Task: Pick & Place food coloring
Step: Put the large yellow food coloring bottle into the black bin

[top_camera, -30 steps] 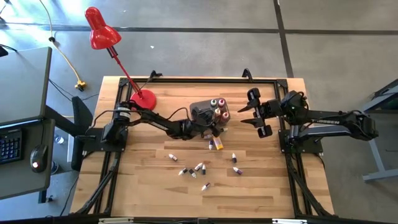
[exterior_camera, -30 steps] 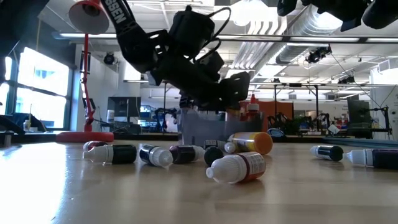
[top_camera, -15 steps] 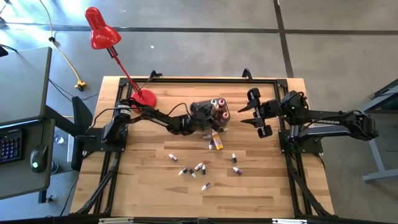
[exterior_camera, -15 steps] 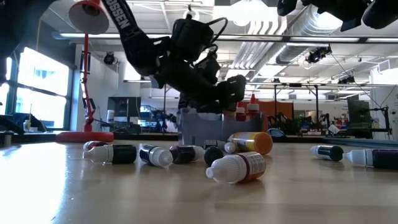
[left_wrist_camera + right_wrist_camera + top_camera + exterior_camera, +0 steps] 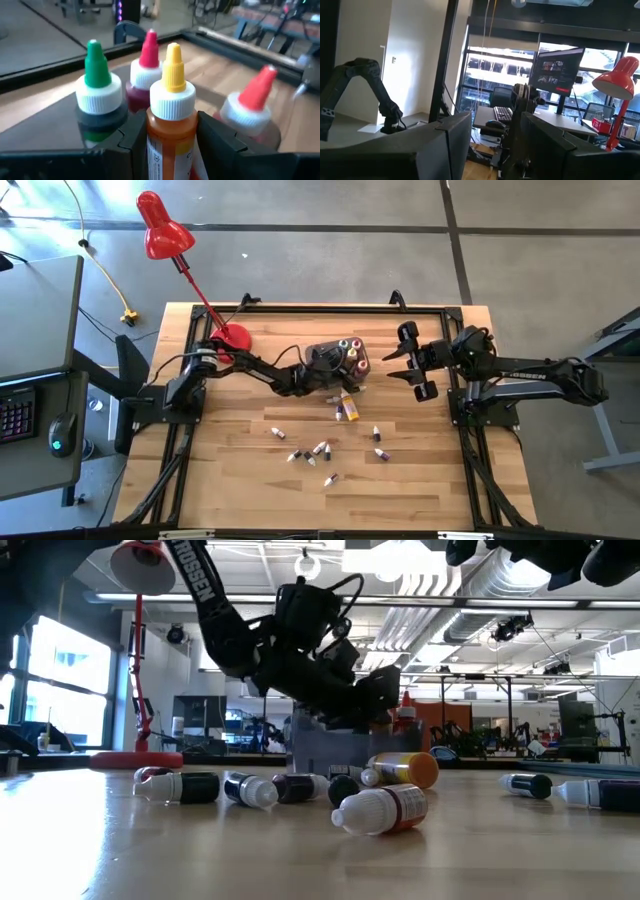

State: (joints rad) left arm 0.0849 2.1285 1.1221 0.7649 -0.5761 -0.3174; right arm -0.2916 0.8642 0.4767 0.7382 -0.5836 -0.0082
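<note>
Yellow-capped bottle [image 5: 172, 120] between left tool [image 5: 167, 142] fingers

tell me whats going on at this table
The left claw is shut on a yellow-capped food coloring bottle, holding it upright at the dark grey tub, where green-capped, pink-capped and red-capped bottles already stand. More small bottles lie scattered on the wooden table, not yet picked up. The right claw hangs open above the table to the tub's right, holding nothing. A red desk lamp stands at the far left corner.
</note>
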